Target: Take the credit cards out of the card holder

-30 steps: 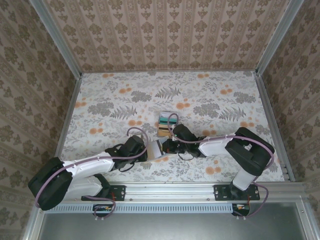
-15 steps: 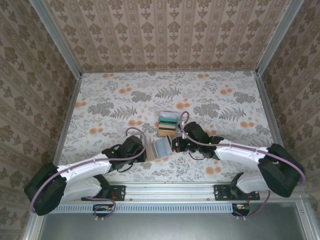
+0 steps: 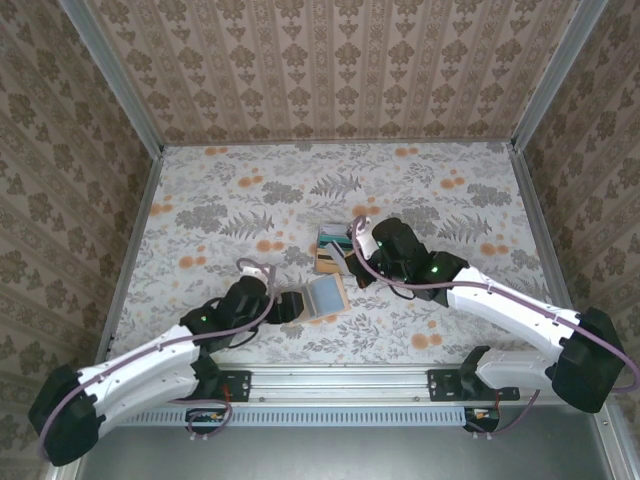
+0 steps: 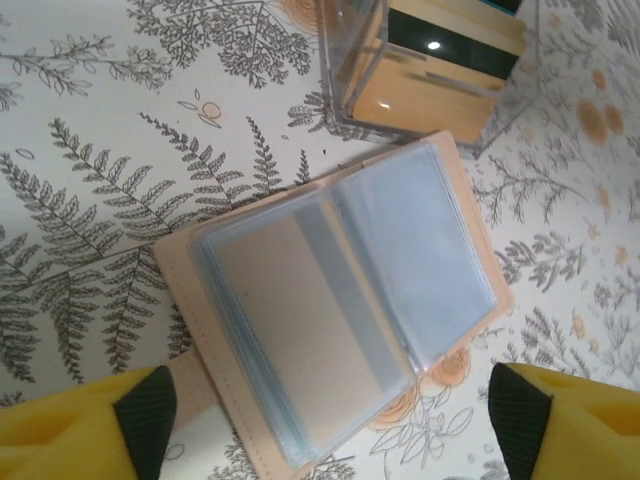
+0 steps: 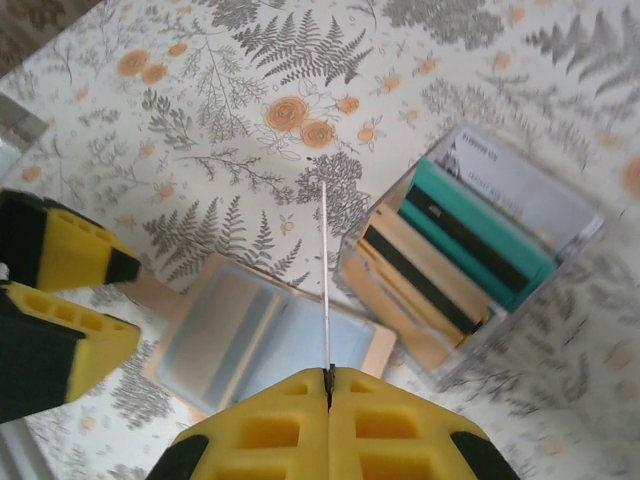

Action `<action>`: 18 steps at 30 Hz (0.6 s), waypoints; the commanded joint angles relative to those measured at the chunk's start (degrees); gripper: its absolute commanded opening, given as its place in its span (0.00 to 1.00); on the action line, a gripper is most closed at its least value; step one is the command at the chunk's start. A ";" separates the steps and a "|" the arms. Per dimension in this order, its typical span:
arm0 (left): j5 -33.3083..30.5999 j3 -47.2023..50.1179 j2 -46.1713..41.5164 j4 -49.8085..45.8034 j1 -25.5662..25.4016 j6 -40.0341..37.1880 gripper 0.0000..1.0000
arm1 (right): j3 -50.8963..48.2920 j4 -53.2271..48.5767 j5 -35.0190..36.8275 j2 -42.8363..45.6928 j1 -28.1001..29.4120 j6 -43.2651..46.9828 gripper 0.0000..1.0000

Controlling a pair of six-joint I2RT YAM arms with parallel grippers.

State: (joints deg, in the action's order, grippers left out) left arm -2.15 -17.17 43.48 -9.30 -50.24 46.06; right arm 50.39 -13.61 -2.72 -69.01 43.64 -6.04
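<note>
Right gripper (image 5: 328, 378) has swung from card holder (image 4: 330, 310) toward clear box (image 4: 350, 55), clamped on edge-on credit card (image 5: 325, 270); left gripper (image 4: 330, 405) spread wide beside holder. Extraction progressing.

My overhead camera sits above and behind the arm bases, looking down across the whole floral-printed worktop (image 3: 200, 200). The left wrist camera looks almost straight down from close in at the open tan folding card holder (image 4: 330, 310), the right wrist one from slightly further off; all three share that holder and the clear plastic box (image 4: 430, 60) beside it.
</note>
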 commanded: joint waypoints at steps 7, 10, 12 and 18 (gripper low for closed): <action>-2.48 4.13 -16.52 -8.72 -0.08 0.04 1.00 | 9.47 -4.70 4.47 -7.58 -1.18 30.96 0.00; -2.63 5.45 -21.63 -10.60 -0.12 0.34 1.00 | 11.13 -4.16 3.73 -9.81 -1.75 37.48 0.00; -2.83 5.83 -24.05 -12.13 0.03 0.18 1.00 | 13.17 -4.92 3.69 -12.59 -2.39 40.95 0.00; -3.54 6.36 -27.31 -14.26 0.17 -0.01 1.00 | 22.38 -12.23 2.79 -21.15 -5.71 47.34 0.00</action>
State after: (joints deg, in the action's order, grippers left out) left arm -4.51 -11.62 17.15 -21.30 -50.22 45.89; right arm 68.90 -20.73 0.21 -87.42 39.24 35.11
